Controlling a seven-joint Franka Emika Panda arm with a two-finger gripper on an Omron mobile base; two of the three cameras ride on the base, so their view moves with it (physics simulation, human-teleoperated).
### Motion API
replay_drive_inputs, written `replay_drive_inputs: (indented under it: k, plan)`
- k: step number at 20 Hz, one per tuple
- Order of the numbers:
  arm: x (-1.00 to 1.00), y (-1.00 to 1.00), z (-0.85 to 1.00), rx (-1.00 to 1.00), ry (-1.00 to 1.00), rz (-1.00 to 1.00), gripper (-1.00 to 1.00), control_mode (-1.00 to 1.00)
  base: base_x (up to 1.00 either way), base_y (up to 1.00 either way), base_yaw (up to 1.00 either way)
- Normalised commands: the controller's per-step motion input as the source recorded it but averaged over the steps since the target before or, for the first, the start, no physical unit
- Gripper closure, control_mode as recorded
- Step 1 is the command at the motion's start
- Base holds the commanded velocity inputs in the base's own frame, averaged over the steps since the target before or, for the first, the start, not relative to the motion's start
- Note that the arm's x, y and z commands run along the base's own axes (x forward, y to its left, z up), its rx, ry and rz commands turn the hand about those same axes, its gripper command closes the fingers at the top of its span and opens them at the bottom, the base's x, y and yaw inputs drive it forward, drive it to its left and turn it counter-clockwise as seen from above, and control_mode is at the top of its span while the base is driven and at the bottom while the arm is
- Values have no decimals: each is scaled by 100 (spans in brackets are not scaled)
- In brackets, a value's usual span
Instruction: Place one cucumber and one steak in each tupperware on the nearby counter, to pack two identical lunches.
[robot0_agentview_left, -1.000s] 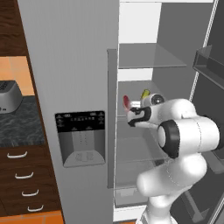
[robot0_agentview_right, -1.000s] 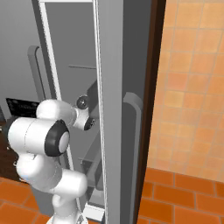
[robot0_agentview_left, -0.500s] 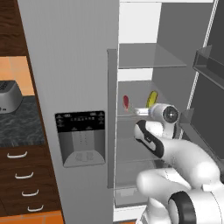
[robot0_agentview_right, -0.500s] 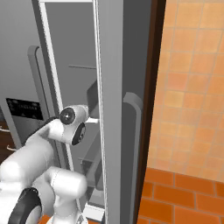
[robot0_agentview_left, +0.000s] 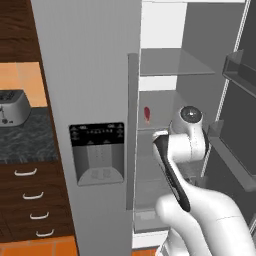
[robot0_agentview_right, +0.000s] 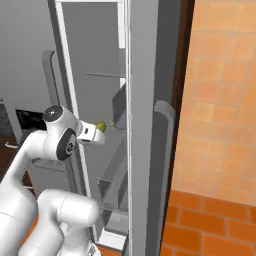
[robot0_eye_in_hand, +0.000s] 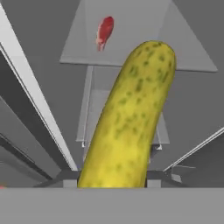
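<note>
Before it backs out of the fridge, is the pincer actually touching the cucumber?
Touching. In the hand view the cucumber rises straight out from between the pincer fingertips, filling the frame, with the steak far off on the shelf.

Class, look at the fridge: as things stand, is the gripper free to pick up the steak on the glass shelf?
Probably not yet. The gripper is shut on a cucumber, so it has no room for the steak, though the shelf around the steak looks bare.
</note>
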Motion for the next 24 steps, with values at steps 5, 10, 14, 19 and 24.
replay_drive_inputs:
  k: [5,10,14,19,24]
  plan:
    - [0,0,0,0,0,0,100,100,-71,100,10]
    - [0,0,0,0,0,0,100,100,-9,100,17]
    - [0,0,0,0,0,0,100,100,15,100,22]
    - [0,0,0,0,0,0,100,100,61,100,16]
    - [0,0,0,0,0,0,100,100,100,100,10]
